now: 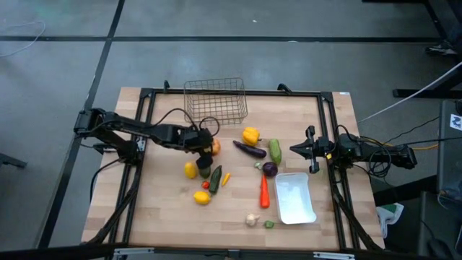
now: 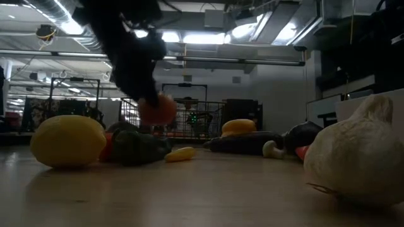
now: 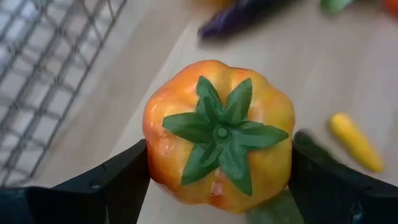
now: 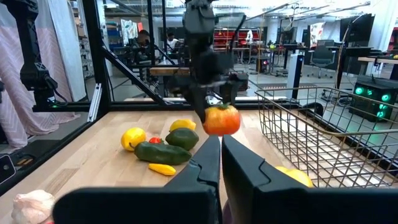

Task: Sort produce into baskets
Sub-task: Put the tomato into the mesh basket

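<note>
Your left tool [image 1: 210,147] holds the orange tomato [image 3: 219,134] off the worktop [image 1: 166,209], near the wire basket [image 1: 215,100]. Clear its rim before letting go. Your right tool [image 1: 296,149] waits, pinched narrow.

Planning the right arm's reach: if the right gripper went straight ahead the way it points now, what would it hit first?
Hard to say: the green cucumber is just beyond the right gripper and roughly in its line toward the table's middle, but whether the gripper would pass over it is unclear.
</note>
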